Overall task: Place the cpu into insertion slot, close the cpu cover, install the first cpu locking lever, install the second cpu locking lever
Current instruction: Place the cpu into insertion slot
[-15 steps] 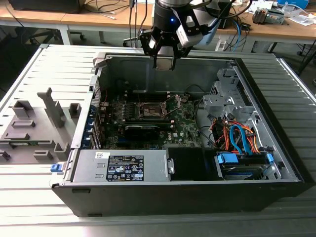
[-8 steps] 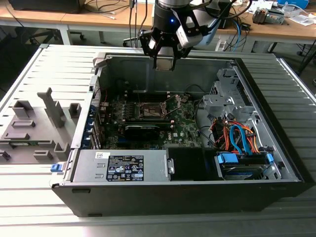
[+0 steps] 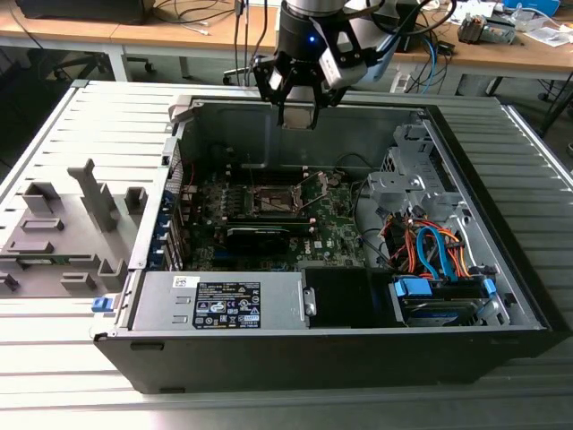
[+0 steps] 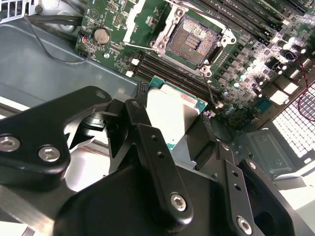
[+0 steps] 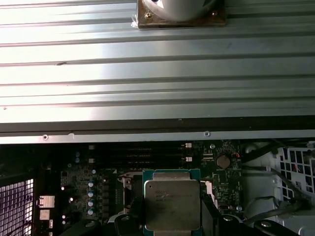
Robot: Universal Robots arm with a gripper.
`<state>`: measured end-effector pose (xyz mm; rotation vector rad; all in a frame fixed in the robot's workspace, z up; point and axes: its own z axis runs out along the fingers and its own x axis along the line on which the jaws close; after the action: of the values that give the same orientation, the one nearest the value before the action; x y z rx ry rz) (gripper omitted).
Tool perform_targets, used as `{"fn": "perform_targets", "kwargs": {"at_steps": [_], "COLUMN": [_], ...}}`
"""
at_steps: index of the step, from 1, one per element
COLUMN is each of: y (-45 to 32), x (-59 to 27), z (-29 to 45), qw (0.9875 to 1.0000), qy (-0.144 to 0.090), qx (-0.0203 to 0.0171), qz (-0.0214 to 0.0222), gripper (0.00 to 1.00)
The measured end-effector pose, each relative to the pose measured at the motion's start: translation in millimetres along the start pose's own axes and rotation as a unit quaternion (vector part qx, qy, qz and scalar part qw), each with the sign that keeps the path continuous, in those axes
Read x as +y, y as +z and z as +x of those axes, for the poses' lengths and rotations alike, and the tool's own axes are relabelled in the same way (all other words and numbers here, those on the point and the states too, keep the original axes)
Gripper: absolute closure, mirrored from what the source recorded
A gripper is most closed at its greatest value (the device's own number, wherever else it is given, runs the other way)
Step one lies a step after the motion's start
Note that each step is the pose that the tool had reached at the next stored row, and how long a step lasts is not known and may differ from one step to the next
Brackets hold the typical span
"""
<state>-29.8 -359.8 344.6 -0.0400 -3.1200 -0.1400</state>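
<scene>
Cpu [image 4: 174, 112]: wrist-side half and side edges behind the gripper [image 4: 170, 117] (face print too small to read).

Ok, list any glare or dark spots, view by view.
First wrist view: harsh glare on the ribbed metal surface, motherboard dim. Second wrist view: the chip shines pale, a motherboard patch is washed out. Exterior view: even light, case interior shaded.

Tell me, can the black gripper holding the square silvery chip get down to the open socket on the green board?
Probably yes. The black gripper, shut on the square silvery-tan cpu, hangs above the dark case. The dark-centred square insertion slot lies uncovered, with nothing over it.
</scene>
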Motion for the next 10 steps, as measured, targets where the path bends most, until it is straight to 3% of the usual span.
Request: {"fn": "perform_targets", "kwargs": {"at_steps": [10], "y": [2.3], "x": [-0.3], "z": [0.0], "qw": [1.0000], "qy": [0.000], "qx": [0.0000], "qz": [0.0000], "gripper": [0.45]}}
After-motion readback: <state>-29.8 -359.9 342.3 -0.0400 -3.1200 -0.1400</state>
